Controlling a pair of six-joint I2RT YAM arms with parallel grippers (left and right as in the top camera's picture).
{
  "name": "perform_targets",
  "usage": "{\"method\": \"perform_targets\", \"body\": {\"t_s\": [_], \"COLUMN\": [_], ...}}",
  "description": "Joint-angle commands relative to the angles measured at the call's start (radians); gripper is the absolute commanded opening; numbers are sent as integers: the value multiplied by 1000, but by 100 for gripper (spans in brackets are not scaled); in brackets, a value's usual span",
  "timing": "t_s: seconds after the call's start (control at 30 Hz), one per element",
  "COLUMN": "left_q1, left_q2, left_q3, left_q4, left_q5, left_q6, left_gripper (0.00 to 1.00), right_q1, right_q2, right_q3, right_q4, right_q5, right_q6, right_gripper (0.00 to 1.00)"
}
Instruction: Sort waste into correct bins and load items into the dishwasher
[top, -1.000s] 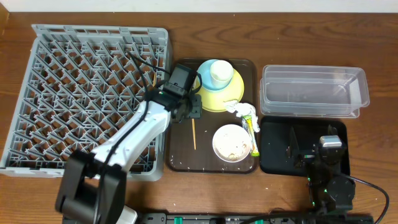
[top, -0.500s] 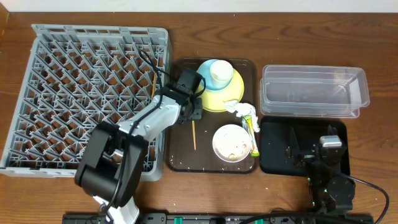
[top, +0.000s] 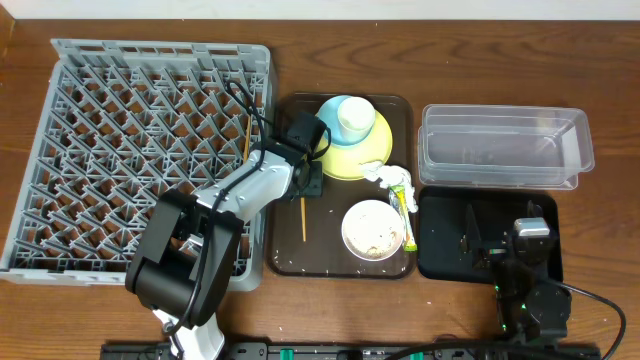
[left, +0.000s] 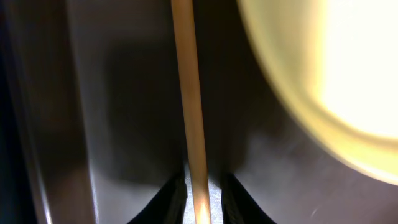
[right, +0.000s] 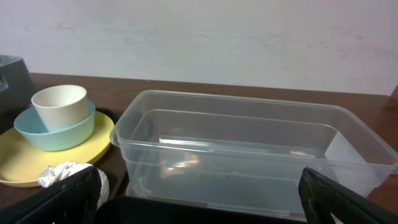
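My left gripper (top: 304, 178) is down on the dark brown serving tray (top: 290, 250), part open around one wooden chopstick (top: 303, 218). In the left wrist view the chopstick (left: 189, 93) runs between the jaws (left: 200, 190), beside the yellow plate (left: 323, 81). A second chopstick (top: 247, 135) lies in the grey dish rack (top: 140, 150). The plate (top: 372, 152) carries a light blue bowl (top: 334, 112) with a white cup in it. A white bowl (top: 372, 228) holds pale crumbs. White tissue (top: 383, 174) and a yellow-green wrapper (top: 405, 205) lie beside it. My right gripper (top: 502, 228) is open over the black tray (top: 440, 255).
The clear tub (top: 505, 145) stands behind the black tray; it also fills the right wrist view (right: 249, 155), between my wide-open jaws (right: 202, 208). The plate stack (right: 56, 124) and tissue (right: 65, 174) show at the left there. Crumbs dot the serving tray's front.
The left gripper settled lower over the chopstick, and the chopstick shifted slightly to the left on the serving tray. The right arm has not moved.
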Motion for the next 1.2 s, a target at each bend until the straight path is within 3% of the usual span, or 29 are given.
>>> {"method": "perform_targets", "body": {"t_s": [0.0, 0.3, 0.37, 0.53, 1.17], "left_q1": [0, 0, 0, 0, 0], "left_q2": [56, 56, 56, 56, 56], "left_q3": [-30, -30, -30, -29, -36], "left_q4": [-74, -174, -161, -96, 9], "left_q5": [-2, -2, -2, -10, -58], "left_q6": [-9, -8, -8, -8, -9], "left_gripper": [19, 19, 20, 33, 33], "right_q1": [-16, -16, -16, -16, -16], "right_q2": [-5, -5, -5, -5, -5], "right_q3": [-1, -1, -1, -1, -1], "right_q4": [-4, -4, -4, -4, -4], "right_q5": [-8, -8, -8, -8, -8], "right_q6": [14, 14, 14, 14, 14], "right_gripper": [99, 99, 99, 99, 99]}}
